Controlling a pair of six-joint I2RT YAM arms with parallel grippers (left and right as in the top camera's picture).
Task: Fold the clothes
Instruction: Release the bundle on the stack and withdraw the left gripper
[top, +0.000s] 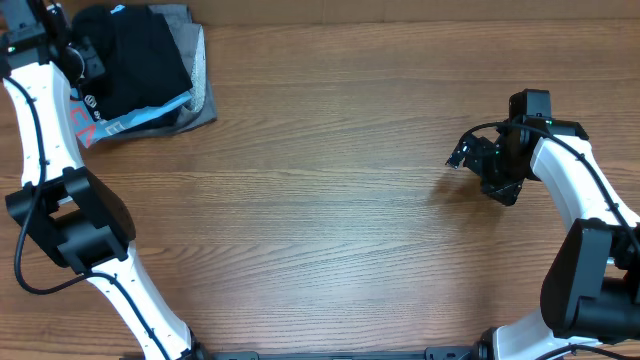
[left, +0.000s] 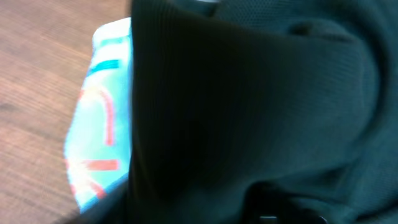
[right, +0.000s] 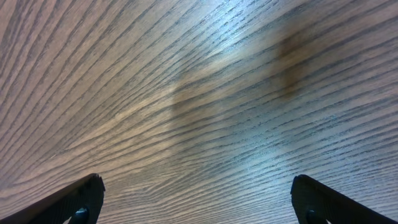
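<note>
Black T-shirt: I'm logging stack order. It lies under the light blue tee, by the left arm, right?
No. The black T-shirt lies on top of the light blue tee, not under it, by the left arm; the overhead view shows this.

The black T-shirt (top: 145, 60) lies folded into a small, thick bundle at the far left corner of the table (top: 330, 200), close to the far edge. It is dark with a small white print, soft and a bit lumpy. It sits on top of a light blue tee (top: 160, 108) and some grey clothes (top: 202, 90), which stick out from under it on the near and right sides. Up close in the left wrist view, the dark shirt fills most of the picture and its cloth looks finely textured.
</note>
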